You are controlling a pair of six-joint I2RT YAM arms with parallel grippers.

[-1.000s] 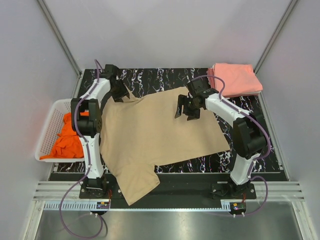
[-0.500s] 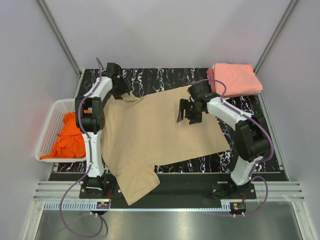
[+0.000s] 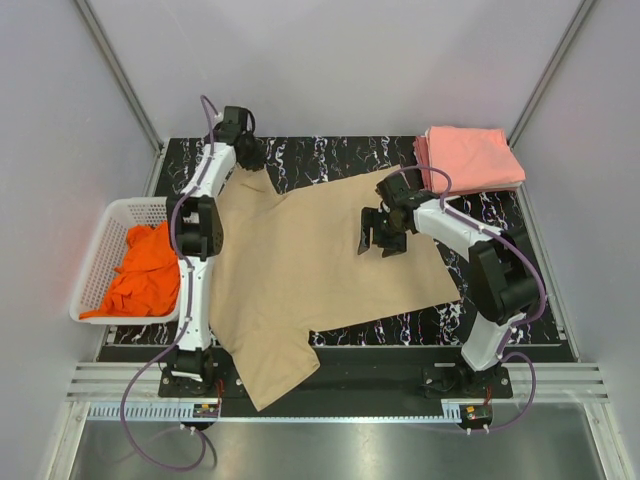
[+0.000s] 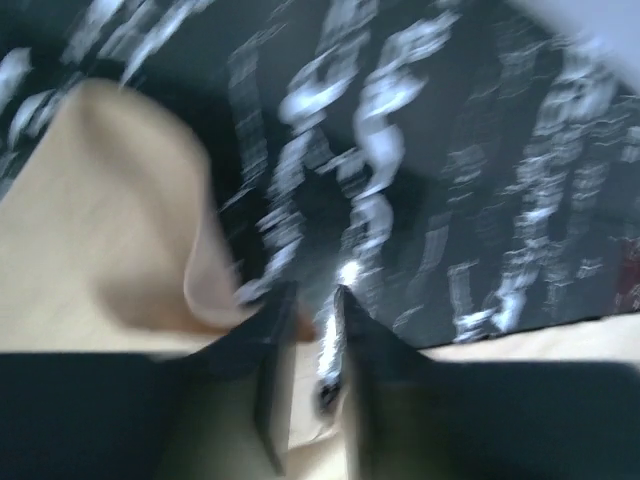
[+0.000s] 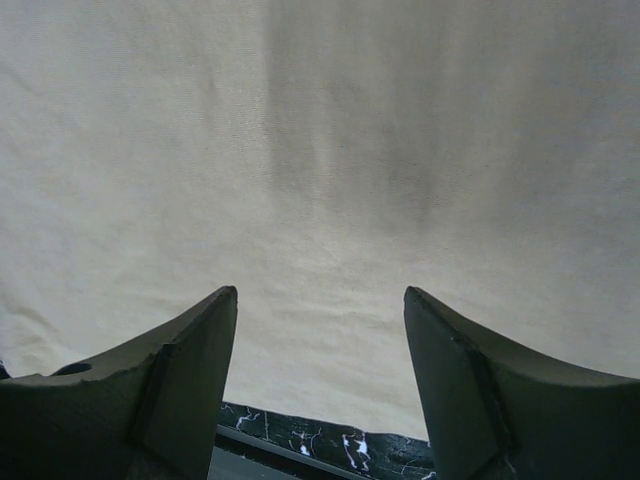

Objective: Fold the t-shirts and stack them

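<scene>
Tan shirt (image 3: 300, 270): lay spread flat across the middle of the worktop (image 3: 330, 155), with one near-left part hanging over the near edge between the arm bases.
Orange shirt (image 3: 140, 275): sat crumpled in the basket, unfolded, well apart from the tan shirt.
Basket (image 3: 100, 250): white lattice, stood at the left edge of the worktop, just beside the left arm.
Right gripper (image 5: 320, 295): hung over the right half of the tan shirt with its jaws wide apart and nothing between them; the wrist view showed smooth cloth beneath and a strip of worktop at the bottom edge.
Left gripper (image 4: 310, 310): reached to the far-left corner of the tan shirt, where the cloth was bunched into a raised fold. Its jaws stood close together with only a narrow gap. The wrist view was blurred, so whether cloth was pinched between them could not be told.
Pink shirts (image 3: 470, 158): lay folded in a square stack at the far-right corner of the worktop, apart from the tan shirt.
</scene>
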